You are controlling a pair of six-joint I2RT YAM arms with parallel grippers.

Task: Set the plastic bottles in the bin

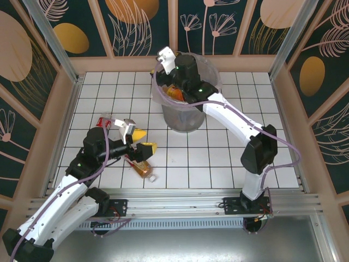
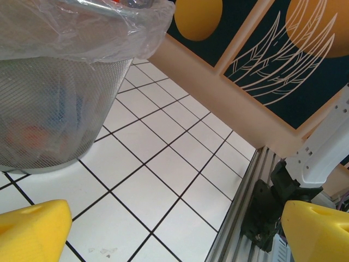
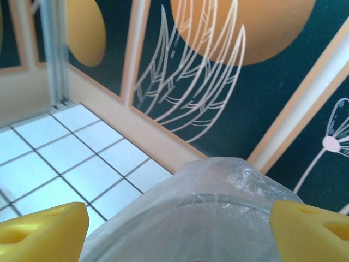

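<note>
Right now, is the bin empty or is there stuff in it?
Not empty. From above, an orange-labelled bottle lies inside the bin, and coloured shapes show through its mesh wall.

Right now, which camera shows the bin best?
The top external view: the whole bin shows from rim to base, though the right arm crosses its mouth. The left wrist view gives the bin close up, cut off, as mesh wall and bag edge. The right wrist view catches its bagged rim from above.

fine grey mesh bin (image 2: 49, 109), perhaps metal, with crinkly glossy clear plastic liner (image 2: 82, 27); smooth white tiles (image 2: 147, 196)
</note>
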